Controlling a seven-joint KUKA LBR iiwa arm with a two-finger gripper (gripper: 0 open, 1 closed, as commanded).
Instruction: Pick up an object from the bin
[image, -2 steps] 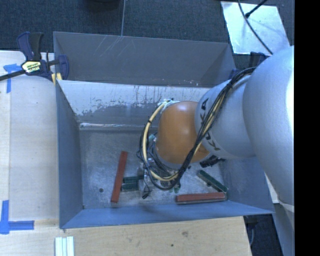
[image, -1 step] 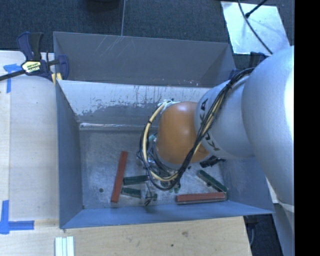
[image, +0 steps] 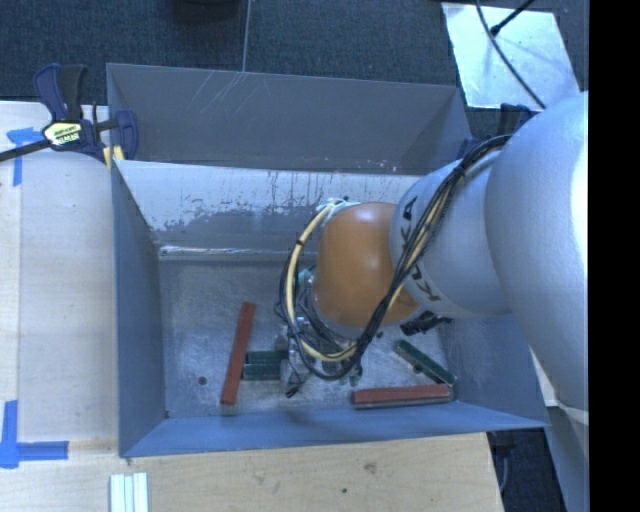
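A: Where is the gripper (image: 296, 374) seen?

B: It is seen low over the floor of the grey metal bin (image: 140, 300), toward the front middle, under the rounded orange wrist cover (image: 352, 265) and the looped cables (image: 298, 262).

A: What is found nearest to it?

B: A small dark green block (image: 262, 366) is seen just beside it, on the view's left; contact cannot be told. A long reddish-brown flat bar (image: 237, 352) lies further left. A second reddish-brown bar (image: 402, 396) and a slim dark green stick (image: 425, 362) lie to the right.

A: Is the gripper open or closed?

B: That cannot be told.
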